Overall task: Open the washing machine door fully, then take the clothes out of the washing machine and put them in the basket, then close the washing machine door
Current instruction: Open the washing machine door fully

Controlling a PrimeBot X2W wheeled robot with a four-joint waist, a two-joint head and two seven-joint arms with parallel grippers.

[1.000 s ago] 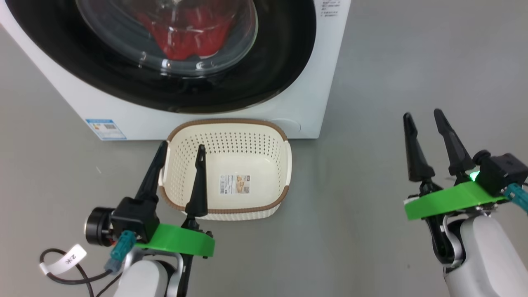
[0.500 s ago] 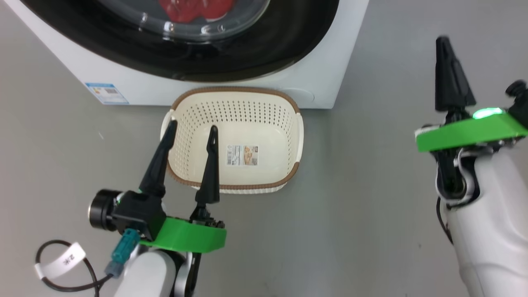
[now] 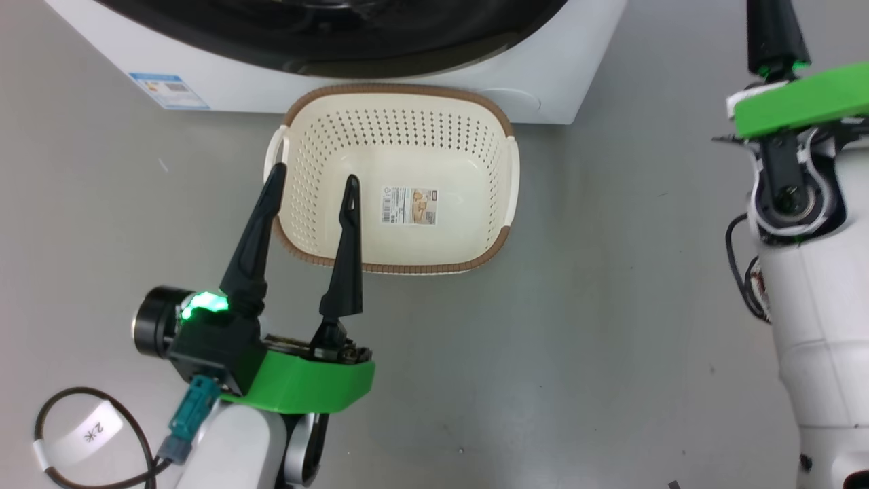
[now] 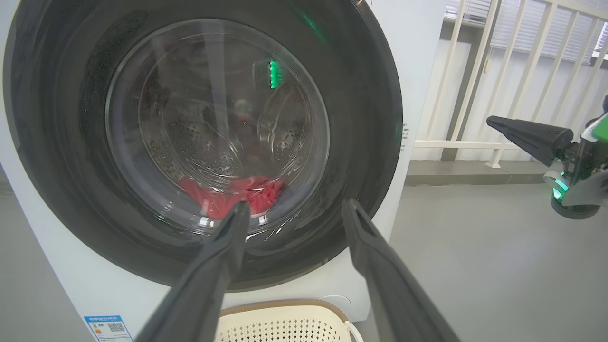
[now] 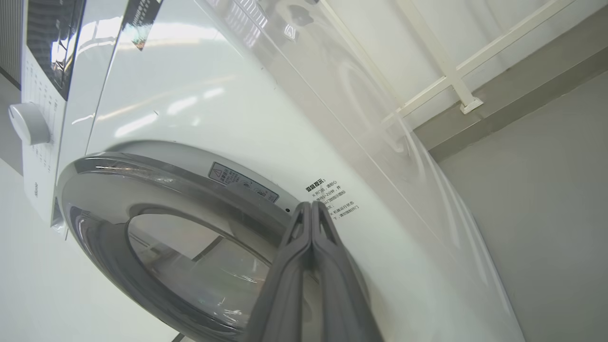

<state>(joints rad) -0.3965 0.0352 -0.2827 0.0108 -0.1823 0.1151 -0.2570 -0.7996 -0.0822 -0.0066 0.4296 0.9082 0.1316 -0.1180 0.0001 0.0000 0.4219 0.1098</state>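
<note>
The white washing machine [image 3: 563, 81] stands at the top of the head view, and its door [image 4: 365, 142] with the black rim is closed. Red clothes [image 4: 228, 194] lie behind the door's glass. On the floor in front of the machine sits the cream basket [image 3: 394, 92], with nothing in it but a paper label. My left gripper [image 3: 314, 175] is open, its fingers over the basket's left rim, pointing at the door [image 4: 295, 205]. My right gripper [image 5: 311, 206] is shut on nothing. It is to the right of the machine, tips near the door's right edge [image 5: 228, 190].
Grey floor lies open to the right of the basket. A white railing [image 4: 475, 71] runs behind the machine on the right. A black cable loop with a white tag [image 3: 88, 428] hangs by my left forearm. The machine's dial [image 5: 28, 123] sits on its panel.
The right gripper has shut and moved along the right side towards the door's edge. The head camera has tilted down, so the machine slid up. The left gripper stays open over the basket.
</note>
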